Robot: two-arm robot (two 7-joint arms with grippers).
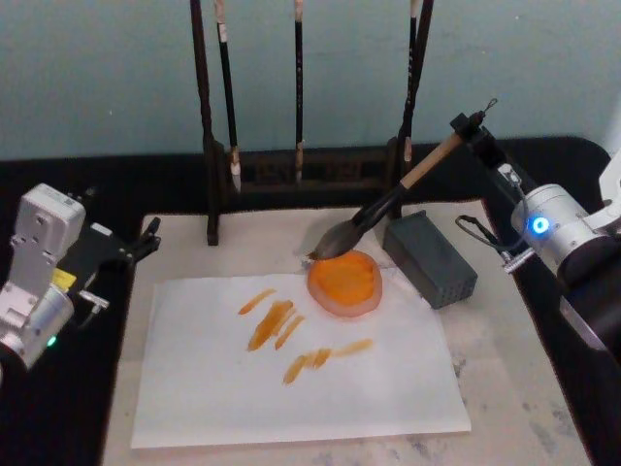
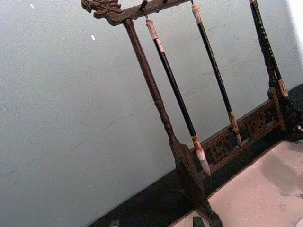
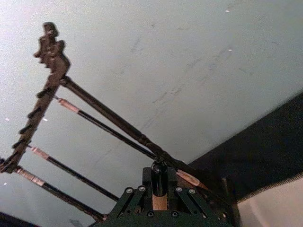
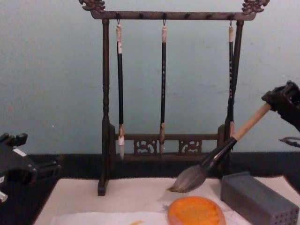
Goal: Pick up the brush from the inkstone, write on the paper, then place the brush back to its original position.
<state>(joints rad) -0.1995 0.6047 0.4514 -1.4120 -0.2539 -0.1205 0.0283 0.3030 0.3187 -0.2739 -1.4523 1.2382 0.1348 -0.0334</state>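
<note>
Fingers of right gripper (image 1: 473, 129) clamped on top end of brush (image 1: 406, 184) handle, head view. Brush slants down to the left, bristles at far rim of inkstone (image 1: 344, 283), at far edge of paper (image 1: 291, 388). Left gripper (image 1: 141, 243) parked at table's left. Right wrist view: fingers (image 3: 189, 202) flank the handle. Chest view: bristles close over inkstone, contact unclear; grey block (image 4: 258, 199) beside.

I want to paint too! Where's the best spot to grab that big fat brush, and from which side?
Grab the brush by its pale wooden handle, near the top, from the right. It slants up that way, leaving the handle free, while its bushy head hangs low by the inkstone. The right claw grips it just there.
</note>
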